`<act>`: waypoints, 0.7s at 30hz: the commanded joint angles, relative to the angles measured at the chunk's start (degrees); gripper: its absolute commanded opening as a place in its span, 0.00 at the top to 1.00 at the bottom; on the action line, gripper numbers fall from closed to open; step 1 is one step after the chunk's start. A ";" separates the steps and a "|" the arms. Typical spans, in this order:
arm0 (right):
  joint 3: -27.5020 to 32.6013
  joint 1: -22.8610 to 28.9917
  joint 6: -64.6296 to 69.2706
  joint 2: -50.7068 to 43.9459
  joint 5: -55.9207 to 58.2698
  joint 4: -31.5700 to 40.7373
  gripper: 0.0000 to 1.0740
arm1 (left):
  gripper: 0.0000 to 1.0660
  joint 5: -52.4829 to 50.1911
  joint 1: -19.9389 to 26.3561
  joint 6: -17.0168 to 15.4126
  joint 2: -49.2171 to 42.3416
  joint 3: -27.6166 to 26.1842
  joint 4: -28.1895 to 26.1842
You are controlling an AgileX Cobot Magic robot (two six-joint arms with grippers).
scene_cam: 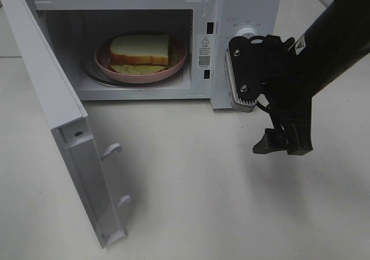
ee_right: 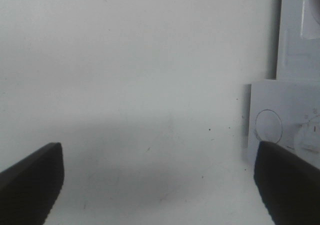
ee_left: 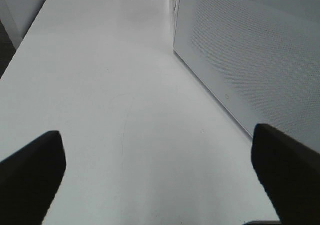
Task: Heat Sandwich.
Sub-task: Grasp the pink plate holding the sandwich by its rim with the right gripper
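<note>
Black right arm slants down beside microwave; both arms' jaws spread, empty.

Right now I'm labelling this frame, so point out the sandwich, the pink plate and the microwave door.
sandwich (scene_cam: 139, 49): exterior high view, on the top bread slice.
pink plate (scene_cam: 178, 57): exterior high view, on its bare right rim.
microwave door (scene_cam: 49, 75): exterior high view, on the open door's white inner frame.

Near-edge approach open; door walls the left
The microwave lines the table's far edge, its door jutting toward the near-left corner. The middle lies open up to the cavity, filled by plate and sandwich; the right gripper hangs toward the right edge.
</note>
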 commanded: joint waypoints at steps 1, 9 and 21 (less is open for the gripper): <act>-1.95 1.20 0.69 2.01 0.86 -2.06 0.09 | 0.10 0.06 0.11 0.11 -0.23 0.11 -0.46; -9.85 5.16 1.09 8.19 1.15 -5.33 0.13 | 0.10 0.06 0.11 0.11 -0.23 0.11 -0.46; -21.89 9.57 1.78 18.85 0.52 -8.54 0.15 | 0.10 0.06 0.11 0.11 -0.23 0.11 -0.46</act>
